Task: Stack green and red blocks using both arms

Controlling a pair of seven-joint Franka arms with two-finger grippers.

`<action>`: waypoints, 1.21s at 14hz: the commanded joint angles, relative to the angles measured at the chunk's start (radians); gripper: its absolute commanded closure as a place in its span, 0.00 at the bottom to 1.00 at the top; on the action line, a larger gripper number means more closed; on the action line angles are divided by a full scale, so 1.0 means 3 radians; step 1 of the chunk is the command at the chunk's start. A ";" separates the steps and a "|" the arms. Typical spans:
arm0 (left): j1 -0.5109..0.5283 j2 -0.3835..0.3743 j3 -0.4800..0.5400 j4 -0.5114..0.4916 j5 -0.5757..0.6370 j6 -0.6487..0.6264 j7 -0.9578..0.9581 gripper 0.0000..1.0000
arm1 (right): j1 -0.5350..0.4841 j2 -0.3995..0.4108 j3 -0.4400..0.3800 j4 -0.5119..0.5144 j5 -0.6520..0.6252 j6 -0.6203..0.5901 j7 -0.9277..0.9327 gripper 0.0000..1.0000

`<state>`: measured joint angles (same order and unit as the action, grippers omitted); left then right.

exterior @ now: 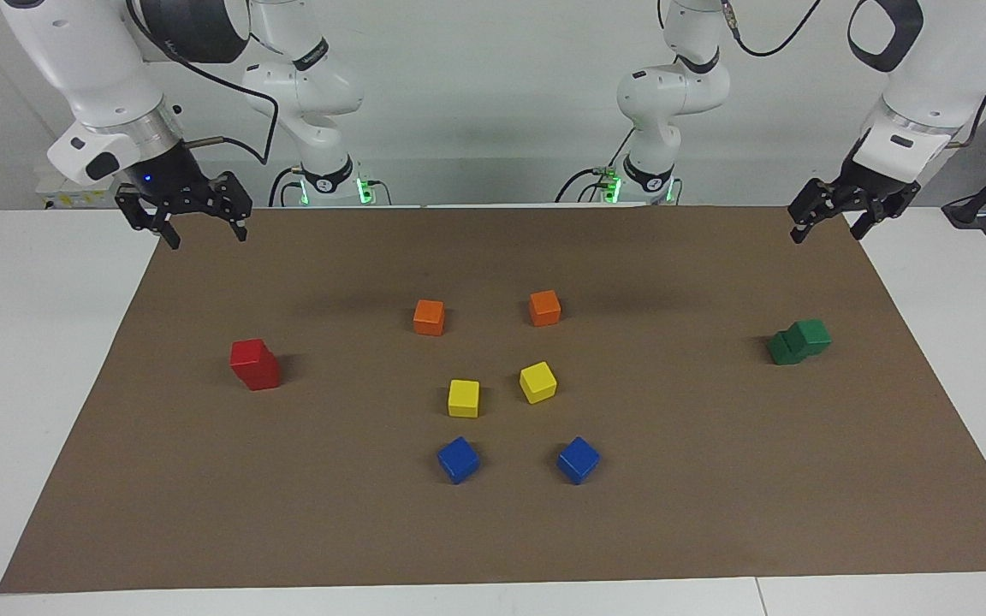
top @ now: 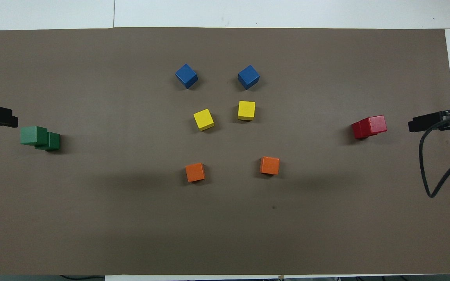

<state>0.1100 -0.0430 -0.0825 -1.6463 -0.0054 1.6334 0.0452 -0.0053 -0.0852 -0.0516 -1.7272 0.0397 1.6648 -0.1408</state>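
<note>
Grippers hang open; red blocks stacked (matte).

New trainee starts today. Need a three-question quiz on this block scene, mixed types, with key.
1. True or false: the two red blocks are stacked one on the other.
2. Which pair lies nearest the robots? A. blue blocks B. orange blocks C. yellow blocks
3. Fill in: the left gripper and right gripper both hang with fingers ____, holding nothing.

Key: 1 true; 2 B; 3 open. The green blocks are stacked too, the top one offset.
</note>
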 commanded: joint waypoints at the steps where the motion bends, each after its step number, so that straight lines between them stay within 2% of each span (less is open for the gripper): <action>1: -0.0055 -0.0056 0.0035 -0.0060 0.0069 0.0057 0.0028 0.00 | 0.0013 0.0033 -0.0033 0.0071 -0.0025 -0.0068 0.0035 0.00; 4: -0.0055 -0.0056 0.0035 -0.0060 0.0069 0.0057 0.0023 0.00 | -0.0008 0.0074 -0.0028 0.0107 -0.0050 -0.0114 0.0035 0.00; 7: -0.0055 -0.0056 0.0035 -0.0060 0.0069 0.0057 0.0028 0.00 | -0.0043 0.0197 -0.0022 0.0296 -0.0050 -0.0221 0.0035 0.00; 11: -0.0055 -0.0056 0.0035 -0.0060 0.0069 0.0057 0.0023 0.00 | -0.0064 0.0212 -0.0022 0.0312 -0.0081 -0.0242 0.0035 0.00; 13: -0.0055 -0.0056 0.0035 -0.0060 0.0069 0.0057 0.0023 0.00 | -0.0069 0.0324 -0.0017 0.0480 -0.0066 -0.0359 0.0035 0.00; 17: -0.0050 -0.0056 0.0035 -0.0060 0.0069 0.0062 0.0023 0.00 | -0.0033 0.0315 -0.0022 0.0485 -0.0086 -0.0370 0.0035 0.00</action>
<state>0.1100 -0.0430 -0.0825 -1.6463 -0.0054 1.6344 0.0452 -0.0156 -0.0078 -0.0613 -1.6145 0.0255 1.5780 -0.1408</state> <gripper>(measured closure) 0.000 0.000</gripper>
